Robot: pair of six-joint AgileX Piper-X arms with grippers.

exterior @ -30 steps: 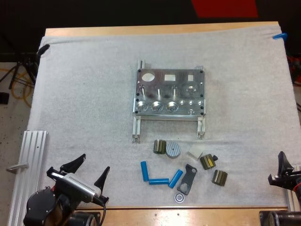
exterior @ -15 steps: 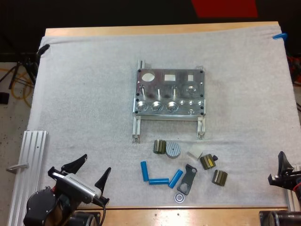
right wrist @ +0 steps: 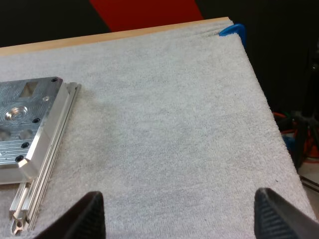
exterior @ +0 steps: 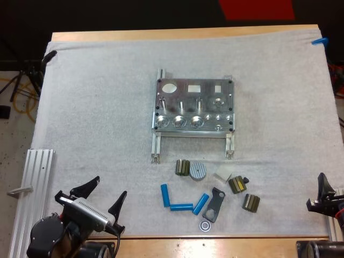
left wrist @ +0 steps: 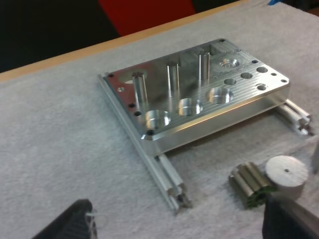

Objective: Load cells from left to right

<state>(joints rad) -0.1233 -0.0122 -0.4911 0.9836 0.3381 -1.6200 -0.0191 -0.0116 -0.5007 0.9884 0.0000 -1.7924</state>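
1. The metal fixture [exterior: 193, 105] lies flat at the middle of the white mat [exterior: 97, 97], a little nearer the far edge. Two slim rails run out from under it toward the near edge.
2. Three large round pockets sit in a row along the fixture's near side, with smaller holes to their right. Three thin pins stand upright behind the pockets.
3. The cells lie loose on the mat between the fixture and the near edge. The first blue cylinder [exterior: 165, 195] points toward the far edge. The second blue cylinder [exterior: 181, 206] lies crosswise beside its near end. The third blue cylinder [exterior: 201, 203] is tilted, just beside a flat black bracket [exterior: 214, 205].
4. A ribbed olive piece [exterior: 183, 167] touches a grey round disc [exterior: 198, 171] just in front of the fixture's rails. To their right lie a white block [exterior: 222, 175] and two more ribbed pieces [exterior: 237, 185] [exterior: 251, 202]. A small ring [exterior: 205, 225] lies near the mat's near edge.
5. The left gripper [exterior: 102, 195] hangs over the mat's near left corner, fingers spread wide and clear of everything.
6. The right gripper [right wrist: 178, 199] is at the mat's right edge near its near corner. Its fingers stand apart over bare mat, well to the right of the fixture.
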